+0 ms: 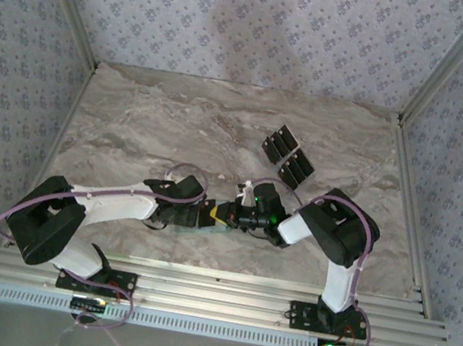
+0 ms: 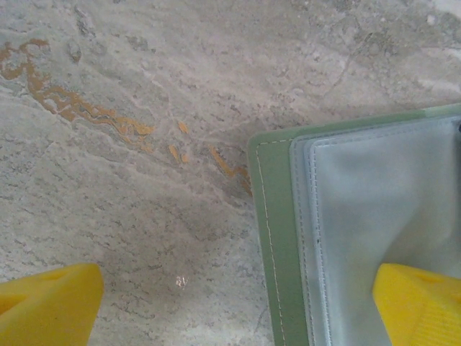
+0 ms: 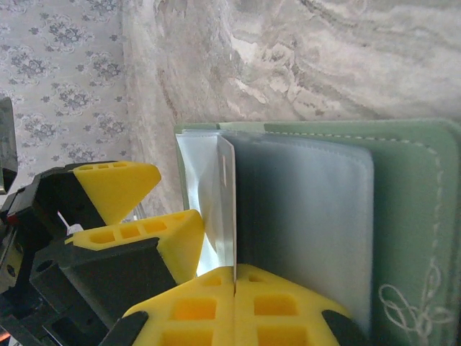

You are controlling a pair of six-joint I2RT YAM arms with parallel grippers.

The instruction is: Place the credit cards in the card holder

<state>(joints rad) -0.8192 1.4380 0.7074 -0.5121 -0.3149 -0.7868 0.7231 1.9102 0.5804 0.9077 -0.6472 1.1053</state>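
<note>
No cards in yet, looks like: credit cards (image 1: 288, 156) lie on the table (image 1: 133, 120) beyond the card holder (image 2: 277, 238), well apart. My right gripper (image 3: 234, 277) pinches its inner flap. Left gripper (image 2: 234, 306) gapes wide over its corner.

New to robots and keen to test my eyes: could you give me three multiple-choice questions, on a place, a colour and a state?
1. Where are the black cards? A inside the wallet; B on the table, apart from it; C on the wall.
2. The wallet's outside is: A red; B pale green; C black.
3. The right pincer is: A wide open; B holding a card; C shut on a thin wallet leaf.
Answers: B, the cards lie on bare table; B, the green cover shows; C, it pinches the leaf.
</note>
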